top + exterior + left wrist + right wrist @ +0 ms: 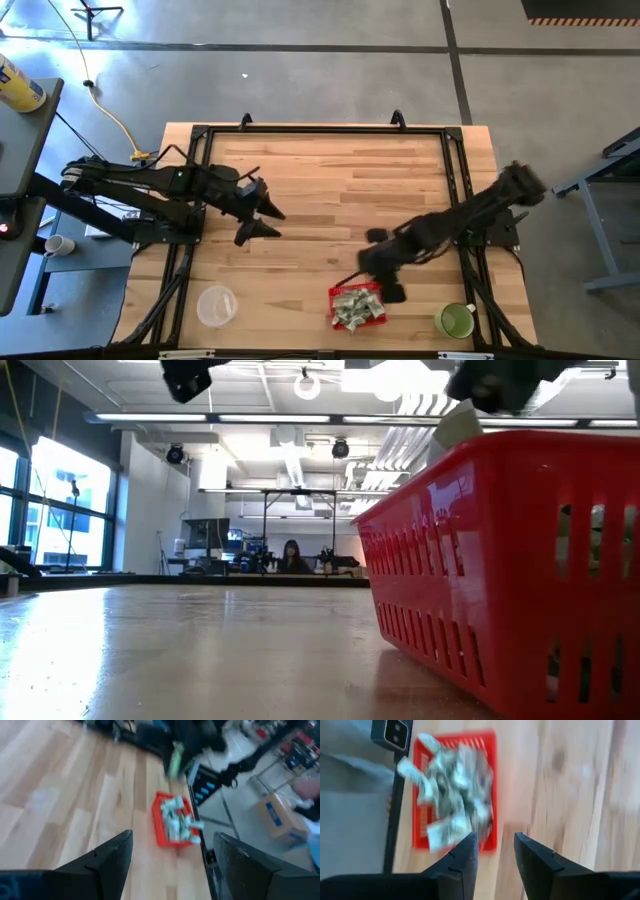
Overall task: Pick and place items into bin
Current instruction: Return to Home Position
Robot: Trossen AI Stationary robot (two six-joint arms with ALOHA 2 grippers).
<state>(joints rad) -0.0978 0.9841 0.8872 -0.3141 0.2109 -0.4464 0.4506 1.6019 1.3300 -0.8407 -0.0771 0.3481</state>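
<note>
Bin (356, 289) loaded; the step in hand looks like the retreat to rest.

High view: the items (355, 308) lie heaped in the bin at the near edge of the desk (330, 180), and I see none loose on the wood. The right tool (380, 282) hangs just beside the bin, and the left tool (268, 224) waits well apart.
Low view: the bin's red wall fills the right side, with a pale piece poking above its rim.
Left wrist view: the left tool's fingers are spread wide and empty.
Right wrist view: the right tool's fingers stand narrowly apart with nothing between them, above the packed bin.
Next, the right arm should lift clear without catching the rim or the overhanging packets.
</note>
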